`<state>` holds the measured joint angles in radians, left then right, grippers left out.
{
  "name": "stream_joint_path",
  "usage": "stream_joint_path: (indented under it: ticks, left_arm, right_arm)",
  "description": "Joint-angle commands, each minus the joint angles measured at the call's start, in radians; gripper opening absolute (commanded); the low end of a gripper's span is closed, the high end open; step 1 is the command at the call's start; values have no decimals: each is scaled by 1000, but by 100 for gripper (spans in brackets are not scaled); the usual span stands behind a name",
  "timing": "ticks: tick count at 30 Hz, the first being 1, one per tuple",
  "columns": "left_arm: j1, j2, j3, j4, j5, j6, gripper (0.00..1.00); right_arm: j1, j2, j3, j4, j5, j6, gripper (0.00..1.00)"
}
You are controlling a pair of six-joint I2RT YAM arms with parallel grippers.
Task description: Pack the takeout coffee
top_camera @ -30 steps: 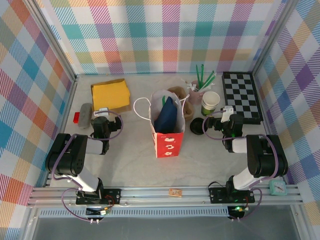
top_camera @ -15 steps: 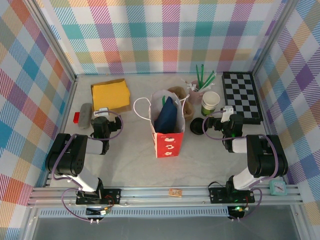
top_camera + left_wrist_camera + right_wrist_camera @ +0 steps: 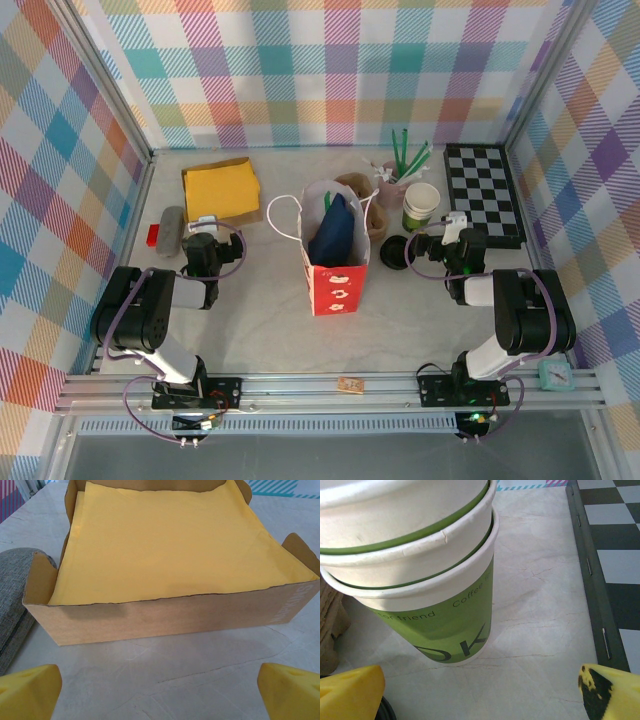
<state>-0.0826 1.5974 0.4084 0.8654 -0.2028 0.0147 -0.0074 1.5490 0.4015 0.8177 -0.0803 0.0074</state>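
The lidded takeout coffee is out of view. A lidless green-and-cream paper cup point(image 3: 421, 205) stands right of the bag, and up close it is a nested stack of cups point(image 3: 420, 565). A loose black lid point(image 3: 393, 252) lies on the table in front of it. The red-and-white paper bag point(image 3: 335, 250) stands open at the centre with a dark blue item inside. My right gripper point(image 3: 452, 228) point(image 3: 480, 700) is open just short of the cup, nothing between its yellow fingertips point(image 3: 350, 690). My left gripper point(image 3: 205, 230) point(image 3: 160, 695) is open, facing the yellow box.
A cardboard box of yellow napkins point(image 3: 220, 190) point(image 3: 165, 545) sits back left, a grey pad point(image 3: 172, 230) point(image 3: 15, 605) beside it. A chessboard point(image 3: 483, 193) point(image 3: 615, 555) lies at the right. A pink cup of green straws point(image 3: 398, 178) and a brown cardboard holder point(image 3: 376, 222) stand behind the bag.
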Motion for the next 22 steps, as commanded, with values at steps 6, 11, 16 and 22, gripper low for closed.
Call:
stream_joint_path:
  ticks: [6, 11, 16, 22]
  left_arm:
    - [-2, -18, -8, 14, -10, -11, 100]
    - [-2, -19, -8, 14, -9, -11, 100]
    - [-3, -19, -7, 14, -10, -12, 100]
    - [-2, -18, -6, 12, -7, -12, 100]
  right_arm:
    - [-6, -14, 14, 1, -19, -6, 99]
    - [-6, -13, 14, 1, -19, -7, 99]
    - [-6, -14, 14, 1, -19, -5, 99]
    - [-6, -13, 14, 1, -19, -6, 99]
